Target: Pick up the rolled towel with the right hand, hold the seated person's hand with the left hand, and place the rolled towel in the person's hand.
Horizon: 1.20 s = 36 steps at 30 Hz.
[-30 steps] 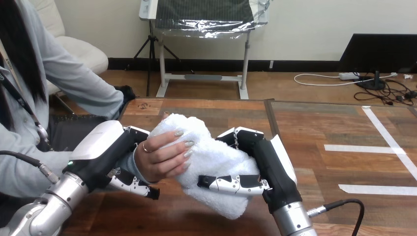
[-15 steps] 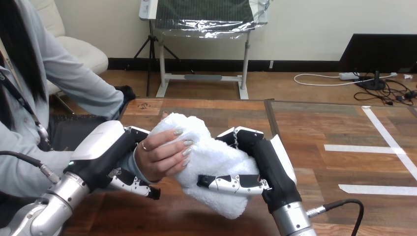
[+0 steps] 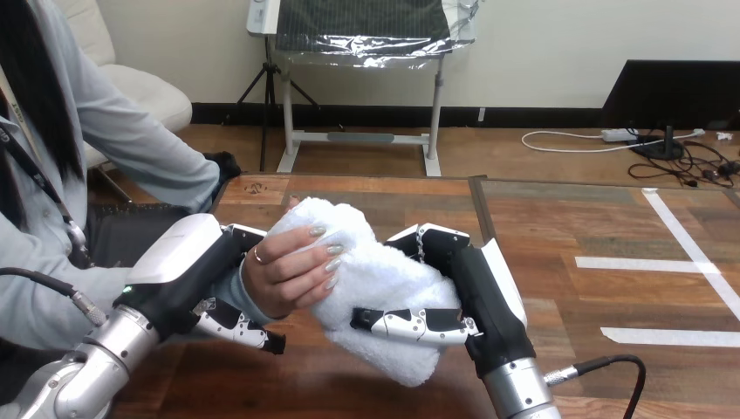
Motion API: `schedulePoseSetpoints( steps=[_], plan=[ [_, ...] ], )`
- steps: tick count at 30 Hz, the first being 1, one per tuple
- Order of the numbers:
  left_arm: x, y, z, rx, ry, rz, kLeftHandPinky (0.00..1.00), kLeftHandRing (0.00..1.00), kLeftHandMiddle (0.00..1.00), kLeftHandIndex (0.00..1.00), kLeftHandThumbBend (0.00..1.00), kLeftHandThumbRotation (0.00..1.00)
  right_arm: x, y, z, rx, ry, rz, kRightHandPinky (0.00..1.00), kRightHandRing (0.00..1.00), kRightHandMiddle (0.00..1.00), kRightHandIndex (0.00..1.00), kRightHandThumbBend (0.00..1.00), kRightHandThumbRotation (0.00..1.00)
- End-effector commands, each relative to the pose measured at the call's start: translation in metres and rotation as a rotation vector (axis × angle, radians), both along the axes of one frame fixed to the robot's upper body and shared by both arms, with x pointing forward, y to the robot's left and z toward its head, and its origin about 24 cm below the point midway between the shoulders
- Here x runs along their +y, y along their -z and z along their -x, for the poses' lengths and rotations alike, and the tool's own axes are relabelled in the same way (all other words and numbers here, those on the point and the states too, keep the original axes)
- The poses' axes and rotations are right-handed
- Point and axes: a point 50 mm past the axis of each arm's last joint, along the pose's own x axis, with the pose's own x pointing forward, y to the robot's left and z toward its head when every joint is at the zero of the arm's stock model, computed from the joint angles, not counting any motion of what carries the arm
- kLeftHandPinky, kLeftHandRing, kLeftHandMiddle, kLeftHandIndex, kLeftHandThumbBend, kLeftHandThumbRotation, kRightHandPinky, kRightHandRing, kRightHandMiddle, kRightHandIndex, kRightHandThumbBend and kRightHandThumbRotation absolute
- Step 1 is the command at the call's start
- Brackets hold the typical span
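Fingers of right hand point(image 3: 478, 292) clasp towel point(image 3: 377, 278) low end; long axis slants up-left into person's hand point(image 3: 286, 278); left hand point(image 3: 188, 262) closed beside wrist, table point(image 3: 576, 218) left edge

I see the scene through the head camera, mounted high on the robot and facing forward and down across the table point(image 3: 558, 218). It sits close to the work. My two arms rise from the bottom edge, the left hand point(image 3: 188, 262) at 8 o'clock and the right hand point(image 3: 476, 292) at 5 o'clock. The towel point(image 3: 375, 279) lies between them, just below centre. The table's far edge crosses toward 12 o'clock. The person's hand point(image 3: 284, 275) reaches in from 9 o'clock, at the table's left side.
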Motion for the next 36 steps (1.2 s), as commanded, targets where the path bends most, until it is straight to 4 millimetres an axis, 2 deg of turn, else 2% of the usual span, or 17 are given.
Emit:
schedulePoseSetpoints(
  steps=[1,7,10,12,17,21,29,36],
  plan=[
    [-0.0094,-0.0199,-0.0131,-0.096,0.019,0.043,0.45,0.47,0.51,0.52,1.0,0.1,0.0067,-0.0246,-0.0173,-0.09,0.006,-0.025,0.39,0.47,0.54,0.54,0.9,0.0],
    [-0.0098,-0.0195,-0.0123,-0.114,0.01,0.028,0.56,0.58,0.61,0.63,1.0,0.15,0.0053,-0.0229,-0.0187,-0.061,-0.02,0.043,0.58,0.67,0.71,0.7,0.97,0.15],
    [-0.0098,-0.0191,-0.0119,-0.115,0.008,0.023,0.63,0.64,0.66,0.69,1.0,0.18,0.0044,-0.0223,-0.0198,-0.042,-0.034,0.077,0.71,0.78,0.8,0.78,0.99,0.23],
    [-0.0099,-0.0189,-0.0116,-0.116,0.008,0.023,0.69,0.7,0.71,0.75,1.0,0.2,0.004,-0.0224,-0.0204,-0.037,-0.038,0.096,0.8,0.87,0.87,0.85,0.99,0.32],
    [-0.0101,-0.0188,-0.0105,-0.12,0.008,0.026,0.77,0.78,0.78,0.83,1.0,0.23,0.0024,-0.0223,-0.022,-0.011,-0.066,0.139,0.93,0.95,0.95,0.94,1.0,0.43],
    [-0.0098,-0.0185,-0.0099,-0.12,0.006,0.019,0.82,0.84,0.85,0.89,1.0,0.26,0.0013,-0.0222,-0.0227,0.006,-0.067,0.164,0.98,0.99,0.99,0.98,1.0,0.53],
    [-0.008,-0.0174,-0.0085,-0.125,-0.004,-0.02,0.9,0.93,0.94,0.98,1.0,0.36,-0.0009,-0.0224,-0.0228,0.027,-0.06,0.193,1.0,1.0,1.0,1.0,1.0,0.67],
    [-0.0071,-0.0169,-0.0067,-0.138,-0.011,-0.045,0.94,0.98,0.99,1.0,1.0,0.43,-0.0029,-0.0237,-0.0227,0.017,-0.043,0.216,1.0,1.0,1.0,1.0,1.0,0.74]
  ],
)
